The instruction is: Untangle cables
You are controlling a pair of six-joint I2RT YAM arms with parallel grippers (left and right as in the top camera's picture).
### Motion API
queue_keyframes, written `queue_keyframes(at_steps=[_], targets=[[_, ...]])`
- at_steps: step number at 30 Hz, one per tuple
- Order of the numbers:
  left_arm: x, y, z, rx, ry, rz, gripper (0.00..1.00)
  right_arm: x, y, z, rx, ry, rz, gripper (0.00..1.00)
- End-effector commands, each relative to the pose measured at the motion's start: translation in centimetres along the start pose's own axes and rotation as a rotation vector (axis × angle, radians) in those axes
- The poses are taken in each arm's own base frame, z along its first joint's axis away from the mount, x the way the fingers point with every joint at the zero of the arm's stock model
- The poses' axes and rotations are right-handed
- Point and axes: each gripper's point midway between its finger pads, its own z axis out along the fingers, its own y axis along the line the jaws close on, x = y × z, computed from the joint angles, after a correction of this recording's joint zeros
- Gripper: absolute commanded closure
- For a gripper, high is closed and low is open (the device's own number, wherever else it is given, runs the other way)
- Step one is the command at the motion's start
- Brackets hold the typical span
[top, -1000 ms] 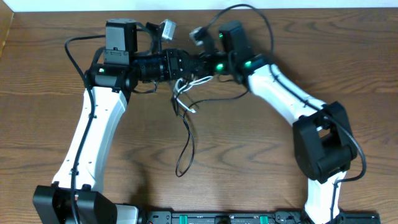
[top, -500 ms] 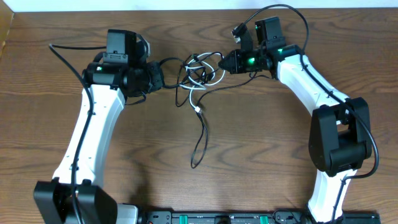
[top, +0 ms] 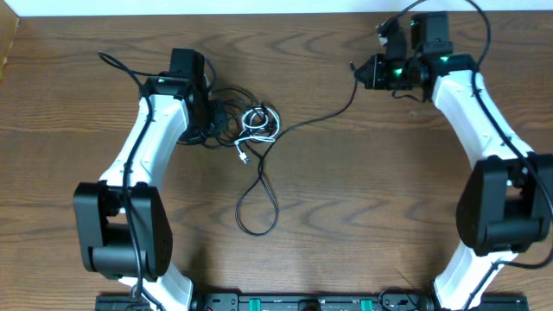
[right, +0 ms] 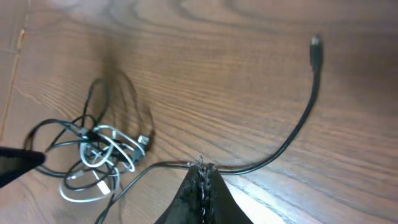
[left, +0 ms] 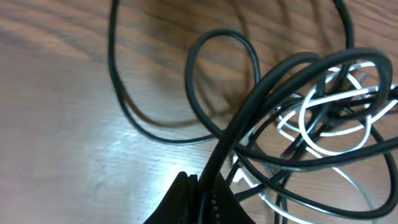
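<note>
Left pincer [top: 214, 121] at ten o'clock, right pincer [top: 359, 72] at one o'clock, only the left clenched on the black cable [right: 297, 132]; white cable [top: 261, 121] sits knotted in it, most untangling left.

black cable [left: 249, 115] loops cut off at picture edges, white cable [top: 259, 134] crossings too small overhead
</note>
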Motion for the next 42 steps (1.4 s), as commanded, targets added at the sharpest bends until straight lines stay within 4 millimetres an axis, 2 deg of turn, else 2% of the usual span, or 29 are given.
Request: queue_keyframes(at_steps=[1, 2, 4, 7, 9, 14, 20, 25, 29, 31, 36, 42], targets=[[0.2, -3.4, -0.6, 0.199, 0.007, 0.137, 0.92, 0.1, 2.6, -0.3, -0.075, 0.011, -0.097, 0.99], [0.1, -4.2, -0.8, 0.245, 0.004, 0.147, 0.92, 0.4, 3.0, -0.1, -0.083, 0.021, -0.103, 0.95], [-0.1, -5.9, -1.4, 0.347, -0.004, 0.158, 0.92, 1.1, 4.4, 0.6, -0.099, 0.040, -0.129, 0.71], [-0.1, -7.9, -2.2, 0.467, -0.003, 0.169, 0.92, 2.2, 6.4, 1.7, -0.125, 0.071, -0.180, 0.56], [-0.3, -8.9, -2.8, 0.528, -0.001, 0.146, 0.92, 3.2, 7.9, 2.6, -0.145, 0.098, -0.214, 0.53], [-0.5, -9.1, -2.9, 0.537, 0.014, 0.053, 0.92, 5.7, 11.1, 4.0, -0.218, 0.157, -0.385, 0.50], [-0.5, -9.1, -2.9, 0.537, 0.014, 0.049, 0.92, 9.1, 13.0, 4.9, -0.292, 0.235, -0.597, 0.41], [-0.6, -9.1, -2.9, 0.537, 0.014, 0.050, 0.92, 12.0, 13.5, 6.0, -0.333, 0.306, -0.760, 0.37], [-0.6, -9.1, -2.9, 0.537, 0.014, 0.050, 0.92, 12.9, 12.3, 7.6, -0.285, 0.343, -0.800, 0.36], [-0.6, -9.1, -2.9, 0.537, 0.014, 0.050, 0.92, 13.0, 11.0, 8.8, -0.234, 0.355, -0.807, 0.37], [-0.6, -9.1, -2.9, 0.536, 0.014, 0.050, 0.93, 12.7, 10.3, 10.3, -0.231, 0.333, -0.807, 0.39], [-0.6, -9.1, -2.9, 0.536, 0.014, 0.050, 0.92, 12.2, 9.6, 11.0, -0.188, 0.320, -0.805, 0.41]])
